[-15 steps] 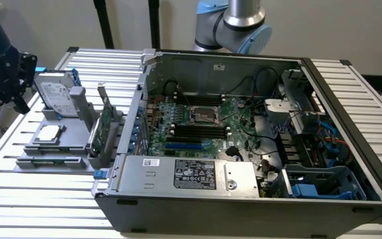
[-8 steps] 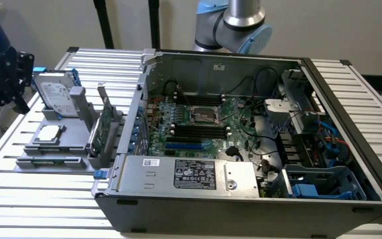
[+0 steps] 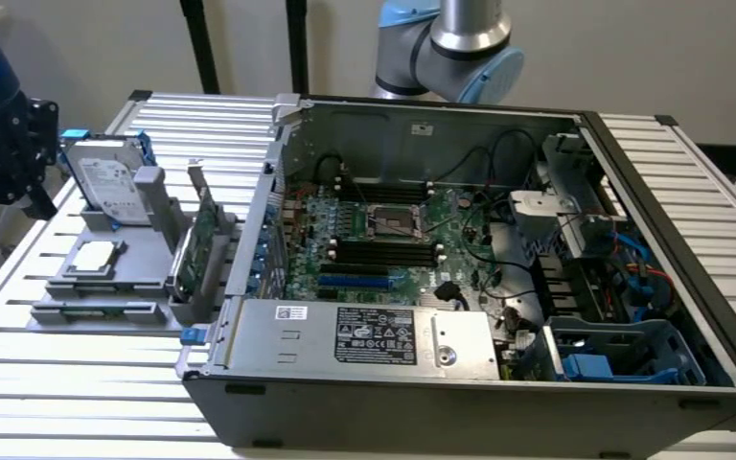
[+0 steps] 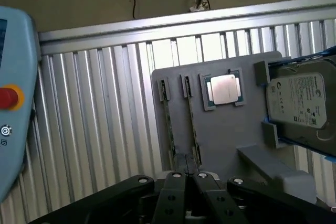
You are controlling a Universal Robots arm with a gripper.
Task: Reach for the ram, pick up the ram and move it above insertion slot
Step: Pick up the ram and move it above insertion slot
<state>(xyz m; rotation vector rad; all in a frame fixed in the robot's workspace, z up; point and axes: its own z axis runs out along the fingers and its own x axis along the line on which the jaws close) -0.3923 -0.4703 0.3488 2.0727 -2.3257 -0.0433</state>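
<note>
We saw the ram as a thin, dark green stick set on edge in a slot of the grey holder, with a twin stick just beside it. The wrist view gave us the claw, fingers pressed together on nothing, near both sticks' ends. The exterior view added the open computer case beside the holder, toward that view's right.

We log the exterior view as high, mid-range, facing down across the open computer case and the gray parts tray at the exterior view's left. The wrist view looks down past the gripper, closer, on that tray. Both views share its processor chip and hard drive.
</note>
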